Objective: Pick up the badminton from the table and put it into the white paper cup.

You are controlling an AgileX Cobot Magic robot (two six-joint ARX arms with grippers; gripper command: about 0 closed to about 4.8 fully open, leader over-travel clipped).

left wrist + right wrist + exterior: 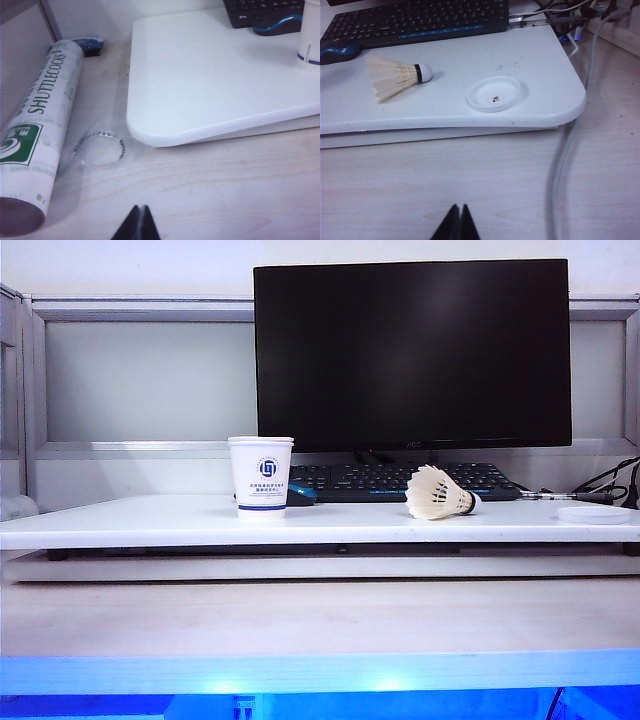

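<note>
Left pincer: the left pincer (139,220) hangs low over the pale wooden desk short of the white board, its dark tips pressed together and holding nothing.
Right pincer: the right pincer (457,220) sits in the same retracted pose over bare wood, jaws clenched shut and empty; neither arm shows in the exterior view.
Progress: nothing of the task appears done; picking up and dropping in are both left.
Table: the wide, flat, white table (530,60) lies ahead of both pincers, its rounded front edge nearest them.
Lid: a shallow round white plastic disc (494,93) rests on the table just beyond the right pincer, beside the shuttlecock but apart from it.
Badminton: the cream-white feather badminton (395,76) with dark band and rounded cork tip lies on its side on the table, well ahead of the right pincer, untouched.
Cup: the white paper cup with blue logo (261,475) stands upright and apparently empty, far ahead of the left pincer, well apart from the badminton.
Beyond: a black keyboard (415,20) lies past both.
</note>
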